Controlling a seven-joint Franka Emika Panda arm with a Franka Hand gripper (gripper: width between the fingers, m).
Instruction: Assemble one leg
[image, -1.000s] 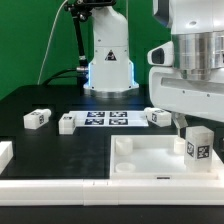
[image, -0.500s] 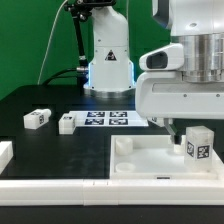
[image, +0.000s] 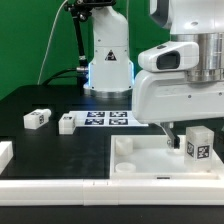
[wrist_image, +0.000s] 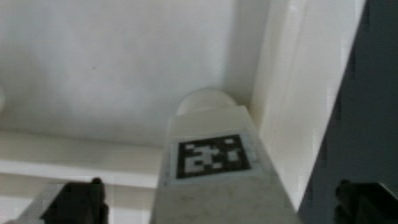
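A: How many legs can you see?

B: Three. One leg (image: 198, 142) stands up in the near corner of the white tray (image: 150, 165), on the exterior view's right. Two more legs (image: 37, 118) lie on the black counter (image: 40, 140); the second (image: 67, 123) touches the end of the marker board (image: 106, 119).

A: Any words on them?

B: No words. Just black-and-white square tags.

A: And the tool?

B: The tool (wrist_image: 217, 205) is open. Its two dark fingers (wrist_image: 75, 200) sit on each side of the standing leg (wrist_image: 217, 150), not touching it.
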